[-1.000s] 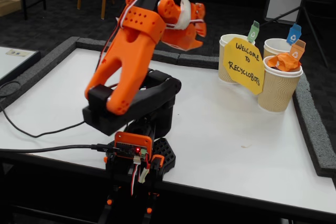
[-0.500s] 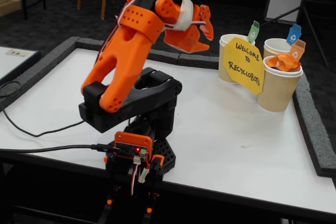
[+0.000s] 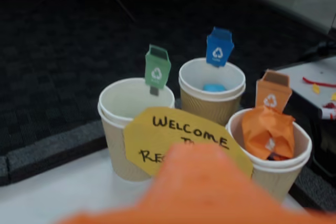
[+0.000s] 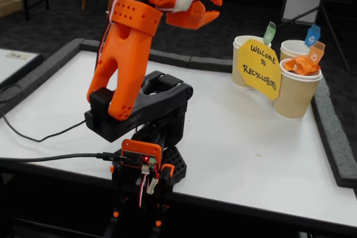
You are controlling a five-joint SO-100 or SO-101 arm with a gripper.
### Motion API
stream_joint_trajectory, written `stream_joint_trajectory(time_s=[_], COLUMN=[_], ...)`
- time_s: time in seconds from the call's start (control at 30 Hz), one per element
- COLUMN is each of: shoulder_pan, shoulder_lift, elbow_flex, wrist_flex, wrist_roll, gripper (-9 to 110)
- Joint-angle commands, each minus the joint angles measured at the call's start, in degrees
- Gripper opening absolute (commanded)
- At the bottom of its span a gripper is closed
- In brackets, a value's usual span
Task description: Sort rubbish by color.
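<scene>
In the wrist view three beige cups stand together. The blue-tagged cup [image 3: 212, 95] holds a light blue wad [image 3: 213, 87]. In the orange-tagged cup [image 3: 273, 169] sits an orange wad [image 3: 268, 131], which also shows in the fixed view [image 4: 301, 65]. What shows of the inside of the green-tagged cup [image 3: 131, 129] is bare. My gripper [image 4: 216, 7] is raised high, well left of the cups, and carries nothing. Its tips are close together, but I cannot make out the gap. One blurred orange finger [image 3: 199, 182] fills the bottom of the wrist view.
A yellow "Welcome to Recyclobots" sign [image 4: 259, 68] leans on the cups at the table's back right. A grey foam border [image 4: 334, 132] rims the white table. The arm's base [image 4: 145, 165] stands at the front edge, and a black cable [image 4: 33, 137] trails left.
The arm has swung upward, and the gripper has risen toward the top of the fixed view, a little further left of the cups. The cups and wads have not moved.
</scene>
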Motion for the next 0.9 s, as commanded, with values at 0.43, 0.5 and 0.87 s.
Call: stream_joint_trajectory(time_s=[0.43, 0.5, 0.87], shoulder_pan=[-4.83, -6.42, -18.02], shoulder_lift=[-0.97, -0.97, -0.97], elbow_flex=[-2.72, -1.58, 7.29], wrist_flex=[1.14, 0.62, -2.81], wrist_roll=[-1.14, -1.14, -1.14], gripper=[0, 0, 0])
